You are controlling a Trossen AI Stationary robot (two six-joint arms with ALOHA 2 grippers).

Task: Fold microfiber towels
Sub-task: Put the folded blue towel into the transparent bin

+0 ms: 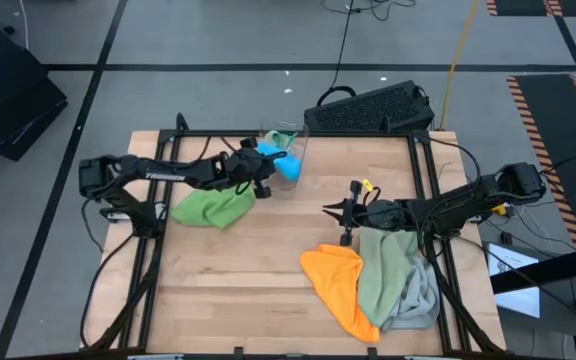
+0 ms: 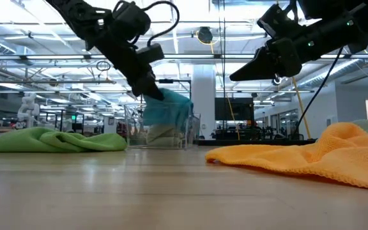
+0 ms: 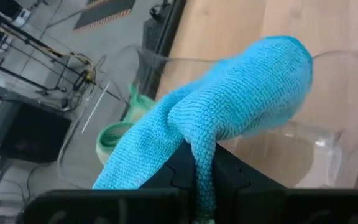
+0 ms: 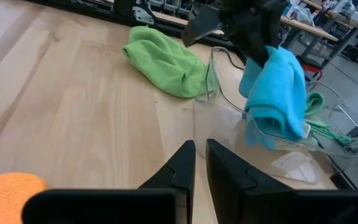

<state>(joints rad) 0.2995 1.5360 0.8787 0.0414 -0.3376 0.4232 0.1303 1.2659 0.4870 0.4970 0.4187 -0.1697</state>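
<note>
Orange towel (image 1: pixel 340 284) nearest, at table's (image 1: pixel 228 290) near edge toward right corner; sage green towel (image 1: pixel 383 268) overlaps it, light grey towel (image 1: pixel 420 300) beside. Bright green towel (image 1: pixel 211 208) near left edge. Left gripper (image 1: pixel 264 167) clenched on blue towel (image 3: pixel 229 118), holding it over clear plastic bin (image 1: pixel 290 150) (far edge, middle). Right gripper (image 1: pixel 333 211) hovers mid-table, fingers (image 4: pixel 182 167) pressed nearly together, empty.

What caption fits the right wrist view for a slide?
Left gripper holds blue microfiber towel over clear plastic bin; bright green towel lies beside it.
</note>
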